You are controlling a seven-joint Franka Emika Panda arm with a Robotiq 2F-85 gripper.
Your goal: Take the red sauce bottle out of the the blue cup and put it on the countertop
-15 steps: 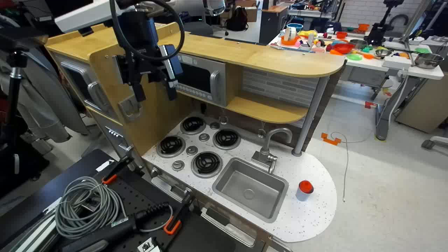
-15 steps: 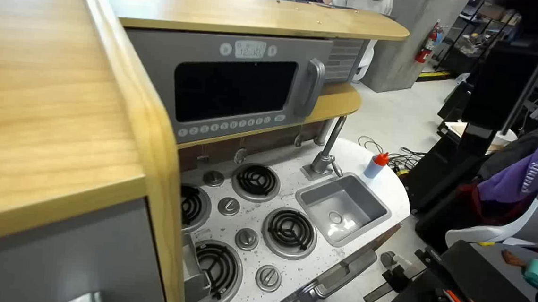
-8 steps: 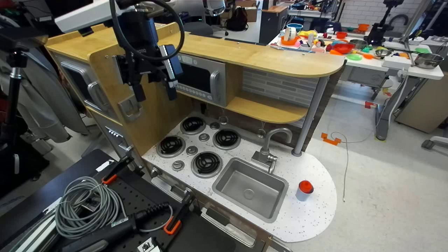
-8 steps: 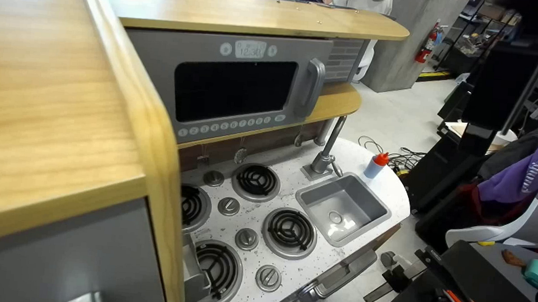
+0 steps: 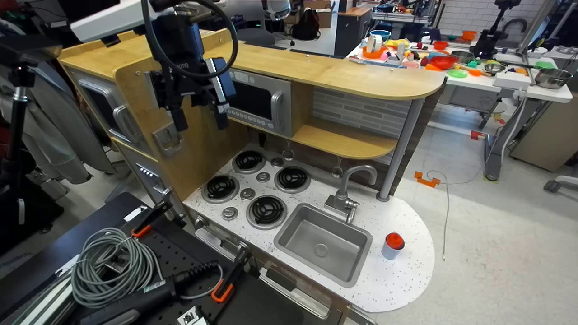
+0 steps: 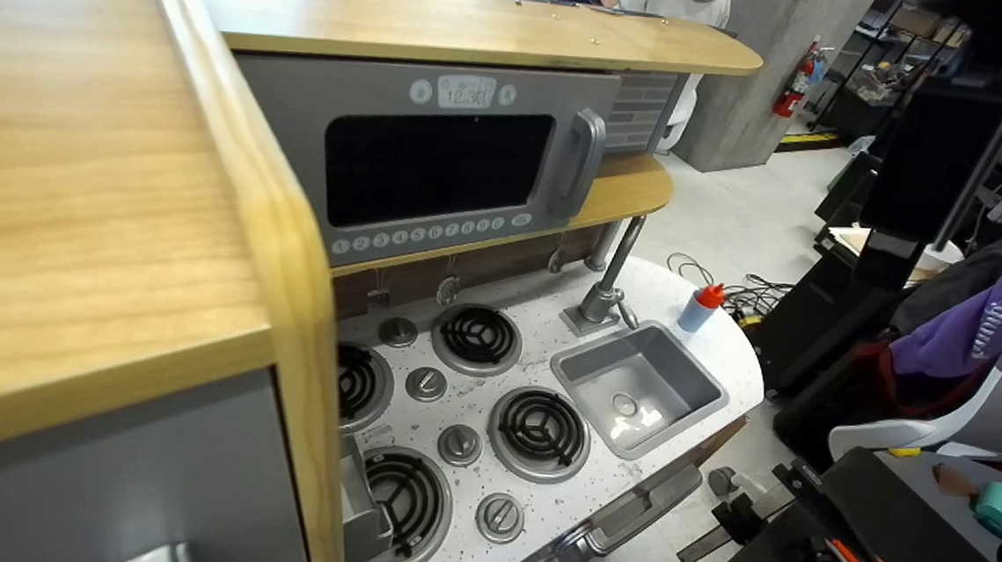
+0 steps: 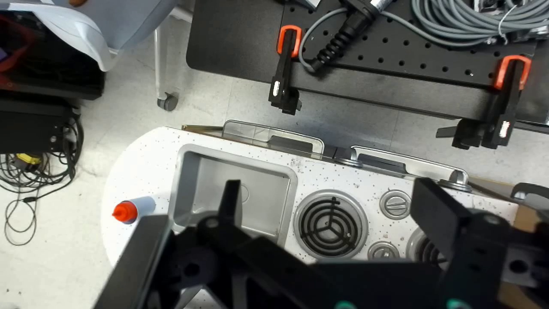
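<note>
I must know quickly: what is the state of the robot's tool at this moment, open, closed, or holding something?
Tool: open, jaws apart, holding nothing; the red sauce bottle is in the blue cup, away from it.

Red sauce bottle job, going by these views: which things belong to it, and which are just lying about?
Belong to the job:
- red sauce bottle, to be taken out
- blue cup, holding the bottle
- speckled countertop, where the cup stands
- fingers, apart

Just lying about:
- coiled grey cable
- teal cup
- black backpack
</note>
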